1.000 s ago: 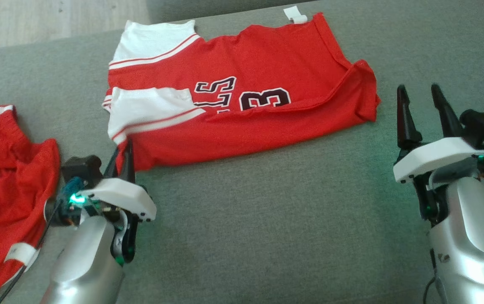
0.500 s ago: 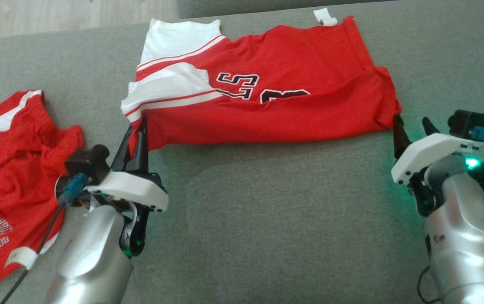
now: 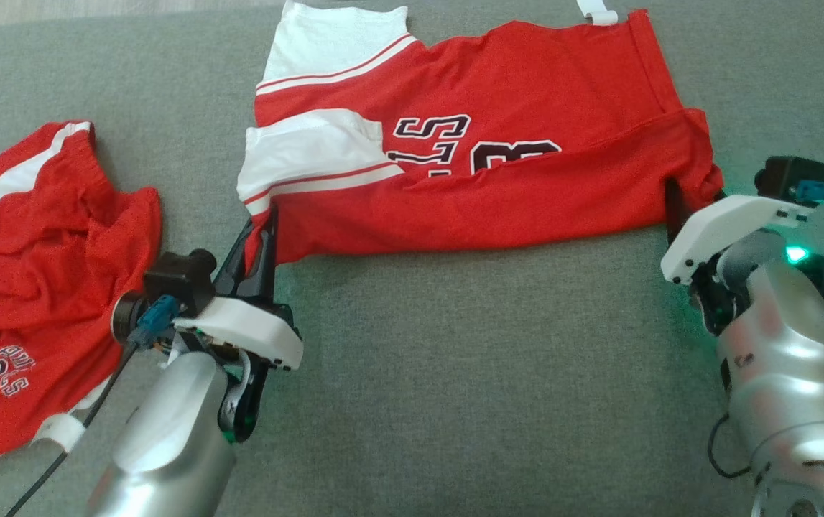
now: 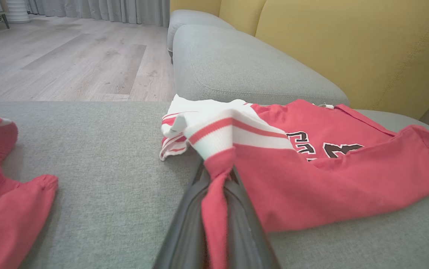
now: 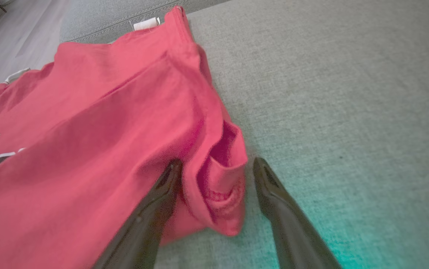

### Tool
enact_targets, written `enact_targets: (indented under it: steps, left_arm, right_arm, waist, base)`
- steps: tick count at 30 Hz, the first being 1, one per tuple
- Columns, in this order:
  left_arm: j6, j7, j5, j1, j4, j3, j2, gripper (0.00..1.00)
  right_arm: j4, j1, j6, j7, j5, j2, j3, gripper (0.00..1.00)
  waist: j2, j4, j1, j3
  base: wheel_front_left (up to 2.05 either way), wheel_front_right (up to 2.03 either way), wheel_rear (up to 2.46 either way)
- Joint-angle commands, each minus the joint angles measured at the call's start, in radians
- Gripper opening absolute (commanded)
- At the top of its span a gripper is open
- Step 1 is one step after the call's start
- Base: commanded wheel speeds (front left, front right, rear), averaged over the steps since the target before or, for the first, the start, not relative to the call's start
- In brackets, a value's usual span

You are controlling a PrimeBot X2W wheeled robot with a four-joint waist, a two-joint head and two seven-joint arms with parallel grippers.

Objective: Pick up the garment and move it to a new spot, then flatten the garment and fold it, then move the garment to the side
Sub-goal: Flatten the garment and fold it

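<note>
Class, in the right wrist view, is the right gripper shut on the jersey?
No: the right gripper stands open, fingers astride the jersey's corner.

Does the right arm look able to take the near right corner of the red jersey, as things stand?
Probably yes: the right claw is open, its fingers standing on either side of the folded corner of the red jersey, and nothing else blocks it.

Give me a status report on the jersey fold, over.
Left gripper shut on jersey corner. Right gripper open, fingers straddling the other corner. Jersey half folded on sofa. Shorts lie left, apart.
</note>
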Motion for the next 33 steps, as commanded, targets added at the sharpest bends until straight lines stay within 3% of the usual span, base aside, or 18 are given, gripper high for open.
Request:
enact_targets:
  steps: [1,10,15,22,28,33]
  left_arm:
    - [0.002,0.003,0.011,-0.052,-0.018,0.023,0.032,0.00]
    - [0.009,0.003,0.010,-0.033,0.014,0.016,0.046,0.00]
    - [0.009,0.003,0.003,-0.006,0.026,0.012,0.054,0.00]
    - [0.011,0.028,-0.025,0.046,0.017,0.017,0.068,0.00]
    - [0.013,0.074,-0.037,0.127,-0.026,0.001,0.091,0.00]
    - [0.019,0.111,-0.033,0.208,-0.089,-0.026,0.116,0.00]
  right_arm:
    - [0.004,-0.029,-0.001,0.006,-0.026,0.012,0.016,0.00]
    - [0.022,-0.050,-0.001,-0.008,-0.117,-0.012,0.037,0.00]
    - [0.017,-0.043,-0.001,-0.012,-0.122,-0.042,0.101,0.00]
    - [-0.029,0.008,-0.001,0.000,-0.009,-0.050,0.217,0.00]
    - [-0.140,0.149,-0.001,-0.002,0.059,-0.094,0.360,0.00]
    - [-0.266,0.293,-0.001,0.018,0.118,-0.145,0.389,0.00]
  waist:
    - [0.0000,0.001,-0.0001,-0.001]
    - [0.0000,-0.016,-0.0001,-0.054]
    - [0.0000,-0.043,-0.0001,-0.102]
    - [0.0000,-0.076,-0.0001,-0.168]
    - [0.0000,-0.096,-0.0001,-0.225]
    - [0.0000,-0.102,-0.0001,-0.254]
  base:
    - [0.00,0.00,0.00]
    - [0.00,0.00,0.00]
    - [0.00,0.00,0.00]
    - [0.00,0.00,0.00]
    - [0.00,0.00,0.00]
    - [0.00,0.00,0.00]
